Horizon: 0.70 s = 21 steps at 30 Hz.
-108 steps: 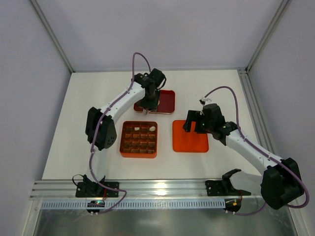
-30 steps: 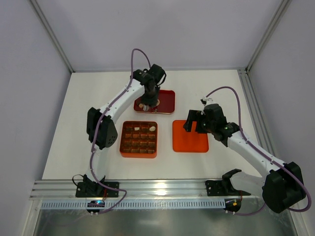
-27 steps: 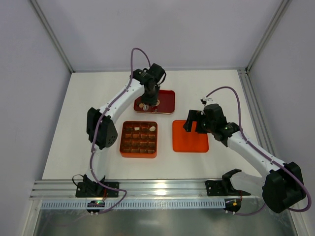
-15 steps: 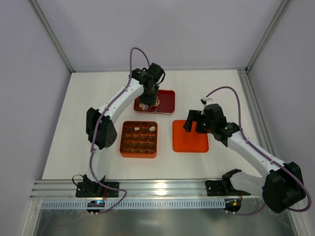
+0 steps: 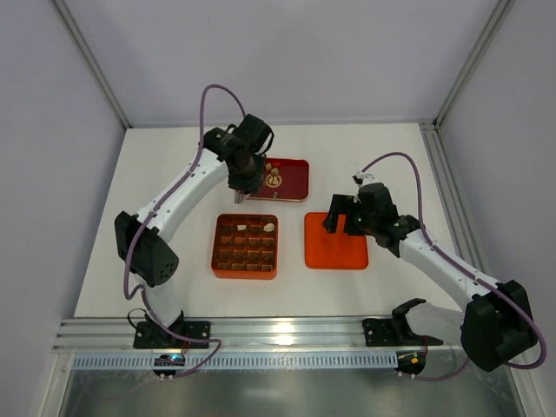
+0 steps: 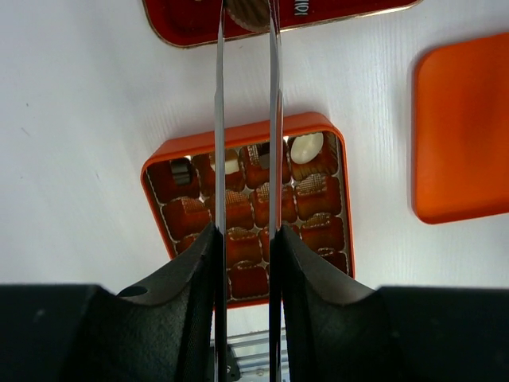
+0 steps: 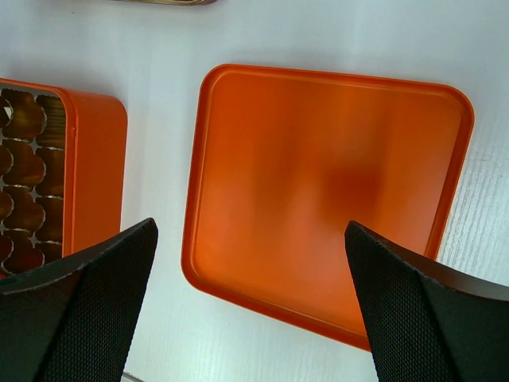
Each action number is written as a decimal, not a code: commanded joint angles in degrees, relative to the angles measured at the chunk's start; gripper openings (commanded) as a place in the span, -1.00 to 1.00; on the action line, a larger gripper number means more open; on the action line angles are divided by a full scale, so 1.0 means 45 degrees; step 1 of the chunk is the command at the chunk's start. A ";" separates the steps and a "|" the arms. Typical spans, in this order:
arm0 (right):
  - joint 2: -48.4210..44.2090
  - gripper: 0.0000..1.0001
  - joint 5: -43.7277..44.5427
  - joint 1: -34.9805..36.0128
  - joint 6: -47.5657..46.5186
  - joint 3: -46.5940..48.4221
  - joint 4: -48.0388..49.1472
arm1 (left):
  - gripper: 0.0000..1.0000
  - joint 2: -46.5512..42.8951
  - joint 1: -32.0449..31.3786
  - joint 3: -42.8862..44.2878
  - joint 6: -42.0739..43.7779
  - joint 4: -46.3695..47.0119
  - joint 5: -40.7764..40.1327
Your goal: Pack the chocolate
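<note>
The left gripper (image 5: 244, 184) hangs above the white table (image 5: 391, 156), over the gap between a red tin tray (image 5: 291, 178) and the orange compartment box (image 5: 245, 246). Its two thin fingers (image 6: 219, 119) are clamped on a brown round chocolate (image 6: 248, 12) at their tips. The tray lies toward the far edge of the table, about midway along it, and a few more small pieces (image 5: 274, 180) sit inside. In the left wrist view white lettering shows on the tray's floor, but the top of the frame cuts it off and it cannot be read. The box sits near the middle of the table, closer to the near edge than the tray. Most of its ribbed brown cells look bare. A cream-white round candy (image 6: 306, 147) rests in the far-right corner cell, and two or three darker pieces lie in the same far row, too shadowed to name. The flat orange lid (image 5: 336, 241) lies just to the right of the box with a strip of table between them, rim up, and no label shows on its surface. The right gripper (image 5: 341, 219) hovers over the far-left part of the lid with its black fingers (image 7: 87, 294) spread wide apart, gripping nothing.
</note>
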 commanded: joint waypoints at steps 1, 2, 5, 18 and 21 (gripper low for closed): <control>0.0152 1.00 0.0004 -0.0047 0.0246 0.0597 0.0597 | -0.34 -0.1365 0.0064 -0.0749 -0.0213 0.0234 0.0205; 0.0211 0.99 0.0004 -0.0047 0.0285 0.0617 0.0636 | -0.34 -0.1813 0.0064 -0.0985 -0.0291 0.0272 0.0264; 0.0309 1.00 0.0043 -0.0047 0.0344 0.0656 0.0694 | -0.34 -0.2769 0.0064 -0.1806 -0.0350 0.0253 0.0362; 0.0875 0.99 0.0375 -0.0047 0.0539 0.1046 0.0714 | -0.33 -0.6600 0.0064 -0.5185 -0.0799 -0.0274 0.0870; 0.0992 1.00 0.0434 -0.0028 0.0637 0.1105 0.0753 | -0.32 -0.7691 0.0064 -0.5925 -0.0935 -0.0469 0.0909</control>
